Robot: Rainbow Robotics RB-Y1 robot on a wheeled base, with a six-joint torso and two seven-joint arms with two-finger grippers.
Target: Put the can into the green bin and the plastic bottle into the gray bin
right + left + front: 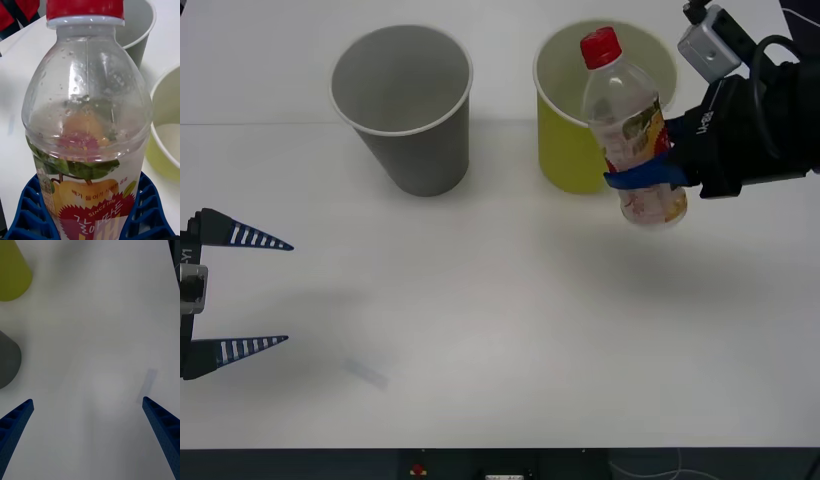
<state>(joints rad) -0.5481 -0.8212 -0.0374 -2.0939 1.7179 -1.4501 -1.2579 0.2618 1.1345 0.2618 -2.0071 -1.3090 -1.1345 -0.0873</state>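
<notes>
My right gripper (642, 178) is shut on the plastic bottle (632, 135), a clear bottle with a red cap and a red-orange label, held off the table and slightly tilted in front of the green bin (565, 140). Up close, the plastic bottle (88, 123) stands between my blue fingers (150, 210). The green bin (165, 131) sits beside it and the gray bin (137, 35) lies beyond. In the front view the gray bin (405, 110) stands upright to the left of the green one. My left gripper (255, 292) hangs open at the left edge over bare table. The can is out of view.
The white table (500, 330) stretches in front of both bins. The left wrist view has the green bin (11, 273) and the gray bin (7, 360) at one side, and a faint mark (148, 384) on the table between the left fingertips (22, 410).
</notes>
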